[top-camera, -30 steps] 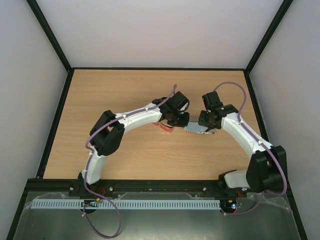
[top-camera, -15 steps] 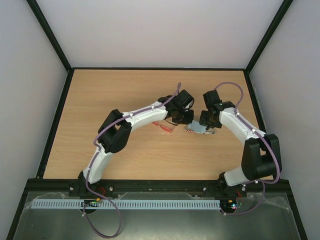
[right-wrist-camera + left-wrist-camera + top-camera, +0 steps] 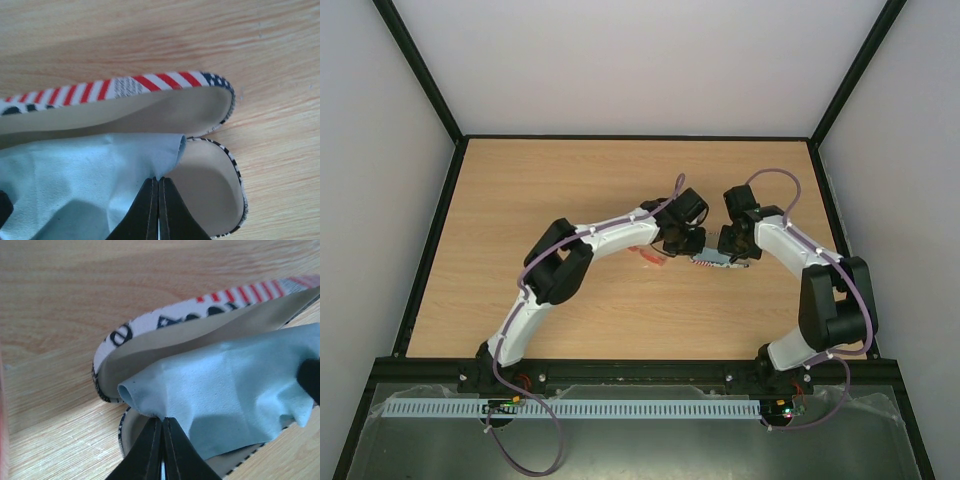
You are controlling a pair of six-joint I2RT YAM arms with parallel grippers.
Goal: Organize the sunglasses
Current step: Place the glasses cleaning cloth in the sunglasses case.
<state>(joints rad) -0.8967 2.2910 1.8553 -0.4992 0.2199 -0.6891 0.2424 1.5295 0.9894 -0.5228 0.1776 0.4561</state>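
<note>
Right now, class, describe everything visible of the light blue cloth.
The cloth is soft, matte, pale blue fabric, crumpled with folds. It hangs over the open flag-patterned case, above its beige lining, apparently pinched at opposite edges by the shut left end effector and right end effector.

cloth (image 3: pixel 225 390) in case (image 3: pixel 165 320), sunglasses (image 3: pixel 651 257) left of case

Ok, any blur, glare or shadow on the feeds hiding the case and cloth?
Left wrist: cloth fairly sharp, the case softens toward its far end. Right wrist: stripes crisp, shadow across the cloth's near edge. Top external: even light, no glare, sunglasses tiny.
</note>
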